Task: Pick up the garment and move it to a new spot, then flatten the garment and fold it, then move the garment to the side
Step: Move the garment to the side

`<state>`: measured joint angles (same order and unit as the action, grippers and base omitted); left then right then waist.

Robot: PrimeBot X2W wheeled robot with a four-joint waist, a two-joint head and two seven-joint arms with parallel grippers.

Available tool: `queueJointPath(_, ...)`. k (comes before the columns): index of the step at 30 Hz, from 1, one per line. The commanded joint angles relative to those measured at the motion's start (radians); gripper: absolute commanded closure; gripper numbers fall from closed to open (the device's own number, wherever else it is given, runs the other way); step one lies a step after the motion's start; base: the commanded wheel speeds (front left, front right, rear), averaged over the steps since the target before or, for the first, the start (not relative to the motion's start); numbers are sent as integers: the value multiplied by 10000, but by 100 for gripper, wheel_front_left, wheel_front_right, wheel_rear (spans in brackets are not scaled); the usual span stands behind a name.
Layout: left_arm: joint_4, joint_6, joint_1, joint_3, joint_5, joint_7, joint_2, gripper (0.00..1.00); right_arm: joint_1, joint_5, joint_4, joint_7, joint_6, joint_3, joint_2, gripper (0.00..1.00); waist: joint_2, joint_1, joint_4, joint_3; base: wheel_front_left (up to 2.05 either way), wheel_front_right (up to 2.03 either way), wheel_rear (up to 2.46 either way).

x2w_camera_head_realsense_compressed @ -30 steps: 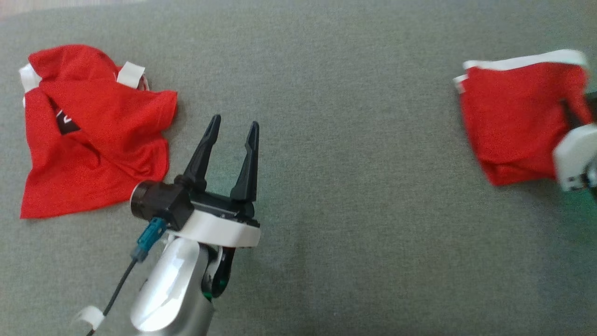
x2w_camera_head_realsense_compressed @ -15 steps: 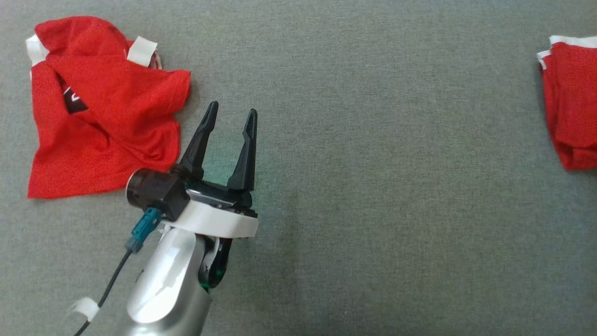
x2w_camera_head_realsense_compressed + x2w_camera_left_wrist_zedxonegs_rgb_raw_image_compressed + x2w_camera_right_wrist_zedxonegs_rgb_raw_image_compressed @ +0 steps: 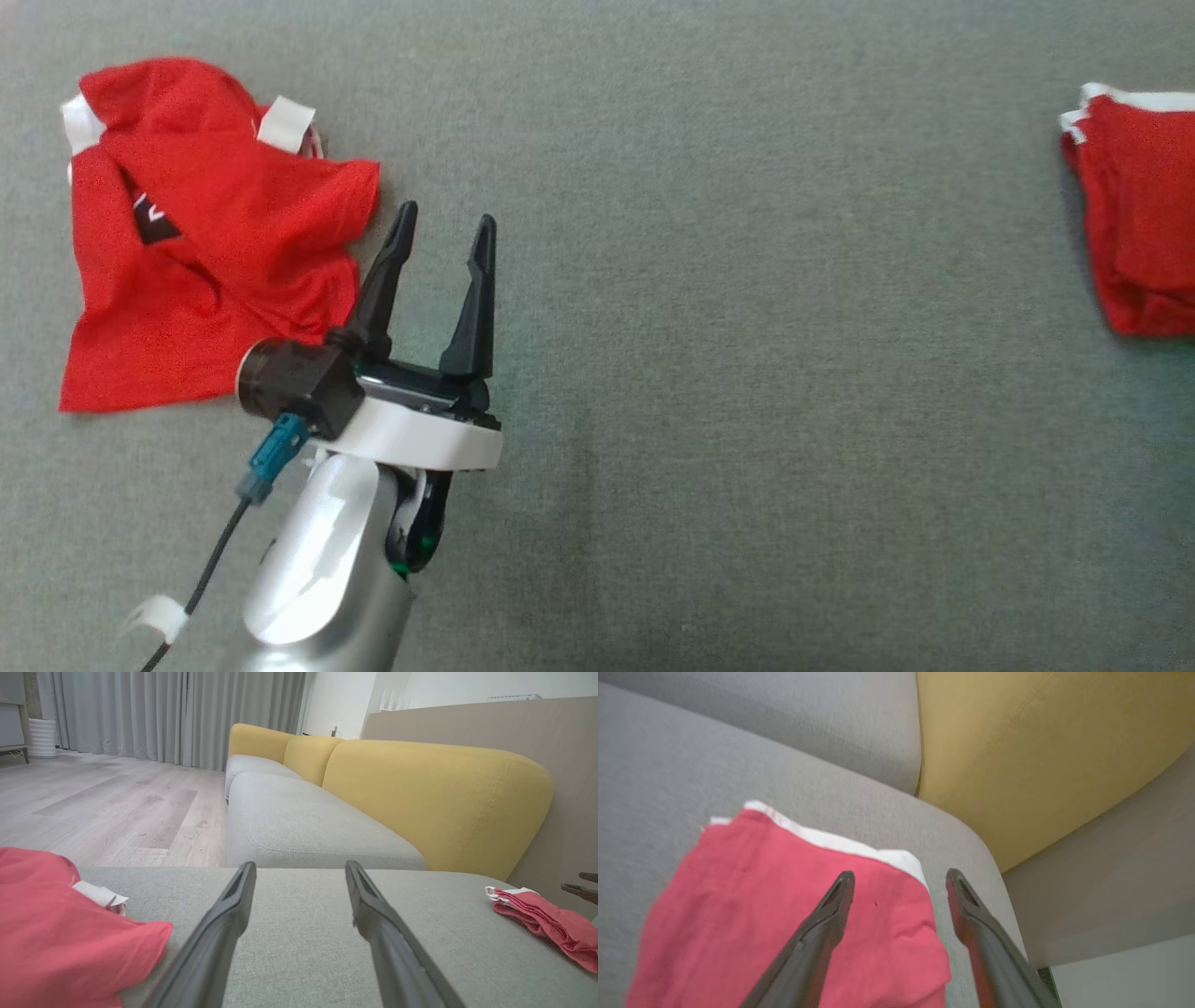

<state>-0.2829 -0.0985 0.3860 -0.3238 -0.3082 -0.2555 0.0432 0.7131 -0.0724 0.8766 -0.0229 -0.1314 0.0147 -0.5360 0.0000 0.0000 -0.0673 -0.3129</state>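
Just releasing folded garment (image 3: 1139, 233) at three o'clock from right gripper (image 3: 900, 874), now gaping wide, empty; holding left gripper (image 3: 446, 213) spread, empty too; probably finishing the move aside.

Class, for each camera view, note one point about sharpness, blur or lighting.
Head view: soft even light, crumpled garment crisp. Left wrist view: yellow backrest sharp, near fingers soft. Right wrist view: folded garment blurred, edges smeared.
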Motion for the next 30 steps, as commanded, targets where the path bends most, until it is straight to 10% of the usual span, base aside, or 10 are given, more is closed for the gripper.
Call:
queueJointPath(1, 307, -13, 166, 384, 53, -63, 70, 0, 304, -53, -433, -199, 7, 88, -61, 0, 0, 0, 113, 223, 0, 0, 0)
queueJointPath(30, 564, 167, -1922, 1553, 288, -63, 70, 0, -3766, 1600, -6297, -655, 7, -302, 4536, 0, 0, 0, 363, 2859, 0, 0, 0)
